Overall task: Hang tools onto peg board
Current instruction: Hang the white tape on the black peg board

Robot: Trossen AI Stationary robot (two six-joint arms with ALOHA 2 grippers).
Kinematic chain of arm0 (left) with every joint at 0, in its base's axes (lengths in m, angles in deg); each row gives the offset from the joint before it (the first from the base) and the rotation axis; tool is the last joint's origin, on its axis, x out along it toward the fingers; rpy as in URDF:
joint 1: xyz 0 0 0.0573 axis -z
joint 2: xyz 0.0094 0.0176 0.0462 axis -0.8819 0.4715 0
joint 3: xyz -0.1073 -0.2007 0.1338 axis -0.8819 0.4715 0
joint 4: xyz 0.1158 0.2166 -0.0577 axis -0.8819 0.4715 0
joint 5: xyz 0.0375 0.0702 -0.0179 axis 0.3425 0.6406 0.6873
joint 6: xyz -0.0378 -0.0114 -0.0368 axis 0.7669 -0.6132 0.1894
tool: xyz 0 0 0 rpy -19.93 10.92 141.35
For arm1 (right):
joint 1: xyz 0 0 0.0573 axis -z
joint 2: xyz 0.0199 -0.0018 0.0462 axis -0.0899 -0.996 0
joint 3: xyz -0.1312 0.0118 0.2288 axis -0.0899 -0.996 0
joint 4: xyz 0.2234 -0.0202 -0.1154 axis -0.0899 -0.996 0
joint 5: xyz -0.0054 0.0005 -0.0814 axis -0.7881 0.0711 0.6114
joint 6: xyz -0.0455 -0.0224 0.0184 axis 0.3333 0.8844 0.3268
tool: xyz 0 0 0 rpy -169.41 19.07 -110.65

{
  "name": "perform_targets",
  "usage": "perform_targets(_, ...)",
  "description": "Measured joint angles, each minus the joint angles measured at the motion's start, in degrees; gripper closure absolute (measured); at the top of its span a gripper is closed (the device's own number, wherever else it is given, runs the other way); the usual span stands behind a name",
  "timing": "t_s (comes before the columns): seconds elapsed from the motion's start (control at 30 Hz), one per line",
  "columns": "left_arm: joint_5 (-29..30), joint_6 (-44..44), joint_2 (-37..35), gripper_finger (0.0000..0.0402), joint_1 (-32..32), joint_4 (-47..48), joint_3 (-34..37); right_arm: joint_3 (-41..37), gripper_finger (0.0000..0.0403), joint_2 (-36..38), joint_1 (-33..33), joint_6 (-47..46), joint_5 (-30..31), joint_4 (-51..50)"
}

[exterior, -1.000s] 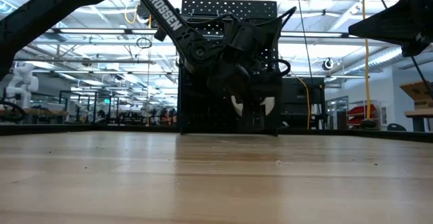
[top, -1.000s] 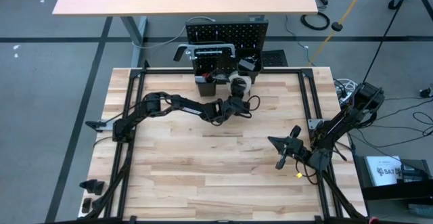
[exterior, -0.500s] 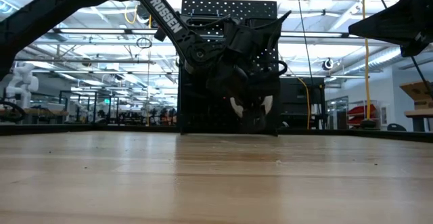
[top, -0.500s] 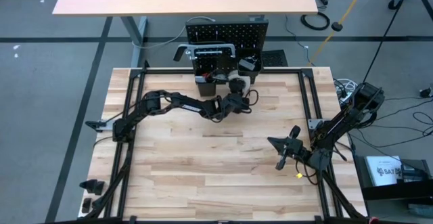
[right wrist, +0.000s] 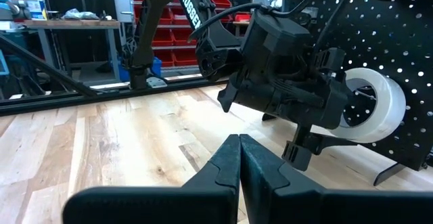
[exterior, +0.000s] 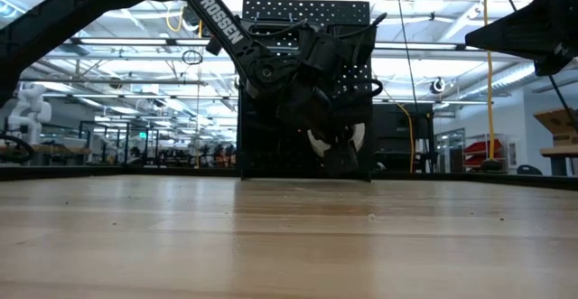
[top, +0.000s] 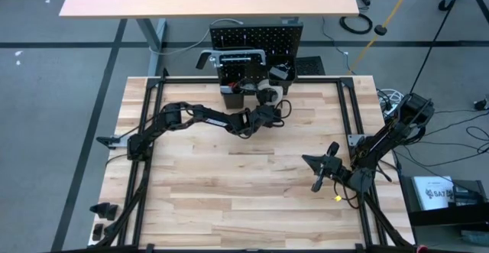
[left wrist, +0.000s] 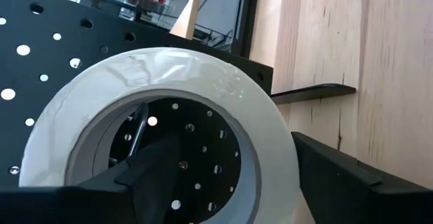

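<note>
At the peg board (top: pixel 256 35), left hand (top: pixel 269 100) outstretched, fingers astride the white tape roll (left wrist: pixel 162 116); right hand (top: pixel 315 183) closed, mid-table.

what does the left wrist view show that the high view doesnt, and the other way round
Only the left wrist view: the white tape roll seen through its hole, with one dark finger of the left gripper inside the ring and the peg board holes behind it.

Only the high view: the whole table, the grey hacksaw on the board, and the right gripper, shut, waiting over the table's right side.

Both: tape roll, peg board, wooden tabletop.
</note>
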Motion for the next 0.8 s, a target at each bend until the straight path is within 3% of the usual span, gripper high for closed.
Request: perform_targets(0.8, -1.8, -8.2, 0.0, 0.0122, 0.9, -3.2, 0.0, 0.0, 0.0403, 0.0, 0.0, -0.6, 0.0, 0.0)
